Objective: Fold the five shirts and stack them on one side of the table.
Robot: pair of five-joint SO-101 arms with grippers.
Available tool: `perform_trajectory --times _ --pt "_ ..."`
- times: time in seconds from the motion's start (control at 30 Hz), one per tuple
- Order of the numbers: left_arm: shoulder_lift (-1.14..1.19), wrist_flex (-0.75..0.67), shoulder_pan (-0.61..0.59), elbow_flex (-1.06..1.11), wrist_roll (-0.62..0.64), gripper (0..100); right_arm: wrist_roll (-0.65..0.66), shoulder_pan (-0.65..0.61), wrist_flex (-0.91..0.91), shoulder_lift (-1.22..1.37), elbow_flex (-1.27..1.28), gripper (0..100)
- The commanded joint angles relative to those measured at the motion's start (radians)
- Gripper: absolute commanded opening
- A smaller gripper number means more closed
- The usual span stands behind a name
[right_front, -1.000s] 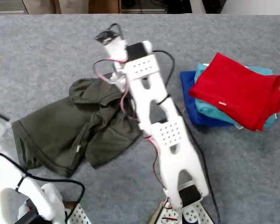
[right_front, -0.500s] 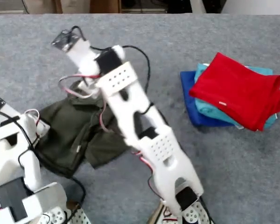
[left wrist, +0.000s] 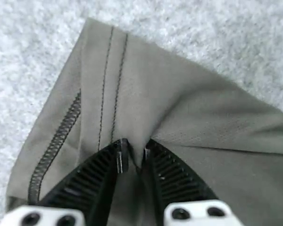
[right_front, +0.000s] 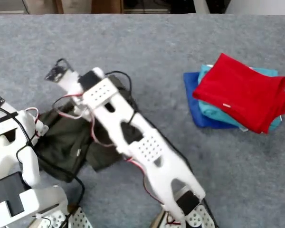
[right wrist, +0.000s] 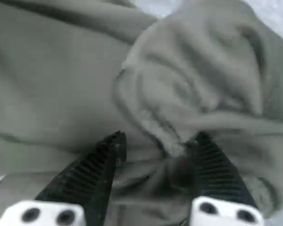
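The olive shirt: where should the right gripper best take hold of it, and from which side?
Probably the raised, bunched fold of the olive shirt, coming down from above: it stands up inside the open right gripper, while the flatter cloth around it offers no edge.

A grey, felt-like table (right_front: 228,180) is spread across the high view, its nap mottled light and dark. Its far edge is drawn straight along the 12 o'clock side. Beyond that edge a narrow strip of room is shown: brown wooden boards (right_front: 104,6) toward 11 o'clock, a dark gap (right_front: 171,5) at 12 o'clock, and a white panel (right_front: 256,5) toward 1 o'clock. The table's fuzzy fibres are shown close up in the left wrist view.
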Motion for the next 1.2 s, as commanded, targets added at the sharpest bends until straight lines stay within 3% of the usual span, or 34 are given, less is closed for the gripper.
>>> perform_trajectory --times 0.0,0.1,0.2,0.5,0.77,0.9,1.03,1.17 --pt "0.002 0.003 -0.015 -0.031 0.000 7 -0.002 0.082 -0.040 0.007 -0.005 0.0" --pt "0.002 0.003 -0.015 -0.031 0.000 7 -0.003 0.143 -0.038 0.007 -0.056 5.8" --pt "0.002 0.003 -0.015 -0.031 -0.002 7 -0.003 0.203 -0.011 0.010 -0.165 0.5" --pt "0.002 0.008 -0.018 -0.029 -0.005 7 0.144 0.404 0.021 0.010 -0.251 0.4" --pt "-0.007 0.003 -0.074 -0.035 -0.109 7 0.227 0.604 -0.189 0.015 -0.246 0.5" --pt "-0.007 0.011 -0.107 -0.074 -0.160 7 0.276 0.625 -0.258 -0.004 -0.271 0.5" --pt "-0.007 0.078 -0.146 -0.140 -0.207 7 0.282 0.595 -0.140 -0.047 -0.381 2.2" --pt "-0.002 0.181 -0.158 -0.209 -0.232 7 0.250 0.550 0.023 -0.085 -0.486 17.5"
